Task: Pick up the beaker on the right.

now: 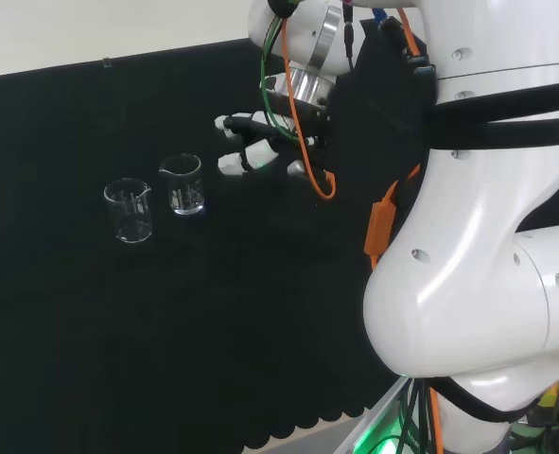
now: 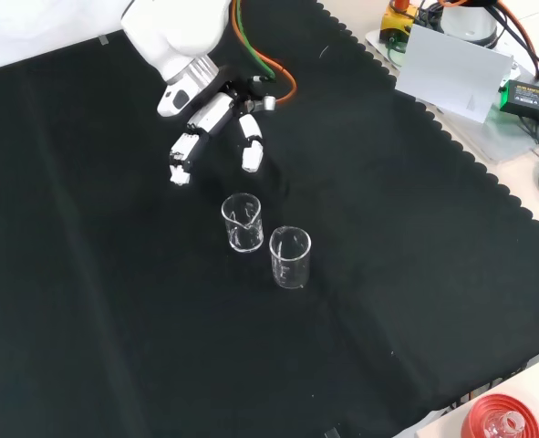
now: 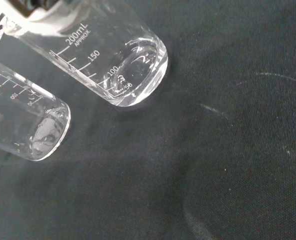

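Note:
Two clear, empty glass beakers stand upright on the black cloth. In the head view the right beaker (image 1: 183, 183) stands close beside the left beaker (image 1: 128, 210). My hand (image 1: 255, 142) hovers just right of the right beaker, apart from it, with its fingers straight and open and nothing in them. In the front view the hand (image 2: 210, 119) comes in from the top, above the nearer beaker (image 2: 243, 222); the other beaker (image 2: 290, 257) stands lower right. The wrist view shows both up close: one beaker (image 3: 122, 65) with printed volume marks and a second beaker (image 3: 27, 120) beside it.
The cloth's scalloped edge (image 2: 488, 182) runs down the right of the front view. Beyond it lie a white board (image 2: 456, 73), cables and a black adapter (image 2: 529, 91). A red ribbed stand (image 2: 502, 422) sits at the bottom right corner. The arm's white links (image 1: 478, 218) take up the head view's right.

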`<state>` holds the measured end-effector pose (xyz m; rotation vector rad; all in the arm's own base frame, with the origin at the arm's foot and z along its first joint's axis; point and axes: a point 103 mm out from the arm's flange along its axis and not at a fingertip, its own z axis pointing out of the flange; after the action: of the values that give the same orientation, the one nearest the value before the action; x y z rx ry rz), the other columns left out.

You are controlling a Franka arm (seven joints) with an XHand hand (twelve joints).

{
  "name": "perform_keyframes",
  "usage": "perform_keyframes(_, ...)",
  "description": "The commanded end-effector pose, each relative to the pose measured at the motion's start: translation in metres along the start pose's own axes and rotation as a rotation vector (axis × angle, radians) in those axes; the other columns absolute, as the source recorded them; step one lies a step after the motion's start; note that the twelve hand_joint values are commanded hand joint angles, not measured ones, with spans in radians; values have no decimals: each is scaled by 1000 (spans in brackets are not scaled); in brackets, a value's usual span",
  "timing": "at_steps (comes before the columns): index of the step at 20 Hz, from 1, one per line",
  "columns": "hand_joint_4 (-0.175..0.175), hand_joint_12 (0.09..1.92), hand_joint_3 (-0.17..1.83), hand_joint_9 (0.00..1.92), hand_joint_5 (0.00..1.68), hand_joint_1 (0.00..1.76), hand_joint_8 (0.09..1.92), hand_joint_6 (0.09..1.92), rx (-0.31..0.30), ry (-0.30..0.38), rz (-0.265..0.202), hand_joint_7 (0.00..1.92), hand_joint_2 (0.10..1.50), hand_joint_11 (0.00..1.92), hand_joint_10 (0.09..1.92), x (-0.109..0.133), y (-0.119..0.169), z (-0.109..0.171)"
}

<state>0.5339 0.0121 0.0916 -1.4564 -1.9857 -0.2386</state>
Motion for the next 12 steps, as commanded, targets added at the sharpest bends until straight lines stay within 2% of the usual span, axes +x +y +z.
perform_keyframes(1,-89,851,606,147,232,735,610,87,-5,68,-34,96,548,0,693,-3,5,8)
perform_keyframes(12,-90,854,605,162,252,740,614,87,-2,132,-75,112,532,0,689,1,14,27)
